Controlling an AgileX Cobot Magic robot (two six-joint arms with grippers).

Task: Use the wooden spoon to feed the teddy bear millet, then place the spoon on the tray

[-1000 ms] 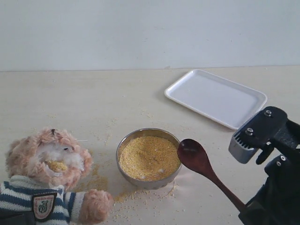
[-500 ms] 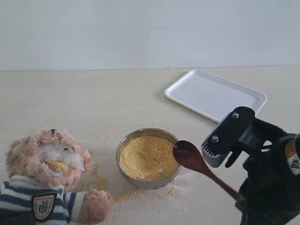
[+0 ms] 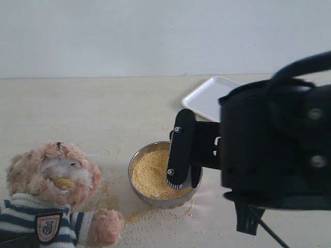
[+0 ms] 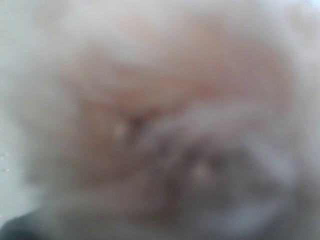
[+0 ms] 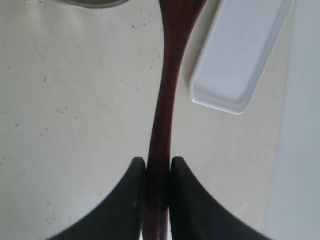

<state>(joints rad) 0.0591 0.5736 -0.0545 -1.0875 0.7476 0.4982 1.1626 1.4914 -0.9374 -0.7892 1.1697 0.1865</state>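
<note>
My right claw (image 5: 157, 161) is clenched on the thin handle of the wooden spoon (image 5: 167, 100). One finger presses each side, and the handle runs out from the claw toward the steel bowl (image 3: 137, 157). From the exterior camera my right arm blocks much of the scene, and the claw's camera mount stands in front of the bowl's right side. The spoon's round end is hidden from me.

The millet (image 3: 152, 175) fills the bowl, which sits midway along the tabletop's (image 3: 103, 113) near edge. Loose grains lie around it, and a clump sits on the muzzle of the teddy bear (image 3: 51, 181) at the near left corner. The tray (image 3: 204, 98) lies toward the far right, partly behind my arm.

My left claw is partly open, and its camera shows only blurred fur.
</note>
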